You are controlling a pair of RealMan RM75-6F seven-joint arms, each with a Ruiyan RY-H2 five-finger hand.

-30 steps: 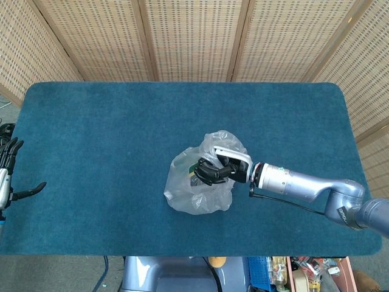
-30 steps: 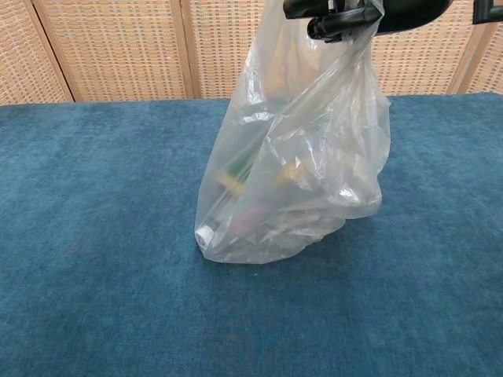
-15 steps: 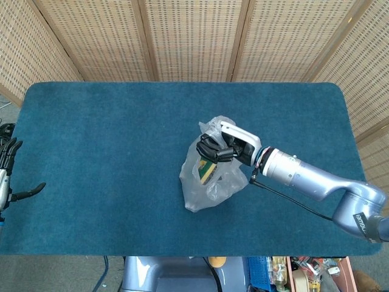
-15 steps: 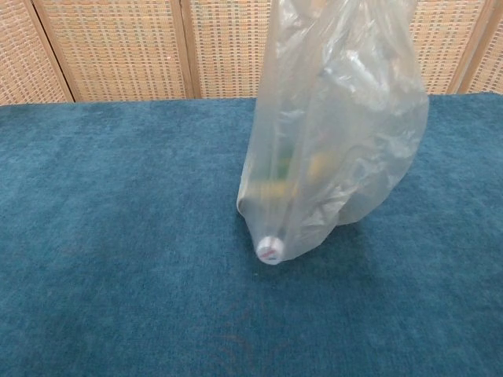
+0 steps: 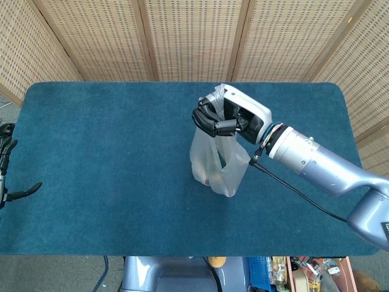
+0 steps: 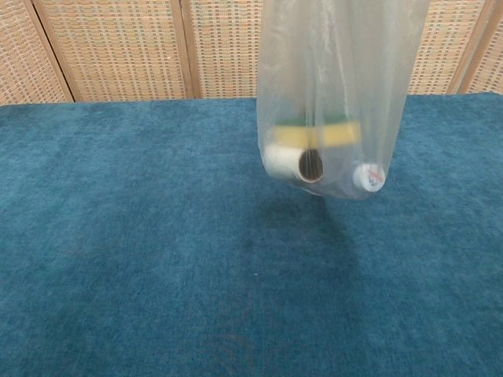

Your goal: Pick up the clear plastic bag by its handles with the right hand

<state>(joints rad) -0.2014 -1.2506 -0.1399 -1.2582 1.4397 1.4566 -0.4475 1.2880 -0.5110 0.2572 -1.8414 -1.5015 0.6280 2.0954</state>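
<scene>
Now hanging clear of the blue table [image 6: 118, 259], with a shadow beneath: clear plastic bag [image 6: 338, 86], resting on the cloth a second ago and barely touching half a second ago. Gripping the gathered handles [image 5: 214, 104] above the table's middle, fingers curled tight around them: right hand [image 5: 220, 119]. Lifting effectively achieved, judging by the gap under the bag in the chest view. Sagging at the bag's bottom: a pale roll [image 6: 297, 161] lying end-on, a yellow-and-green item [image 6: 318, 132], a small white cap [image 6: 368, 177]. Showing faint red marks on the cap, too small for reading; no other writing visible. Idling at the table's left edge, fingers spread, holding nothing: left hand [image 5: 7, 176].
</scene>
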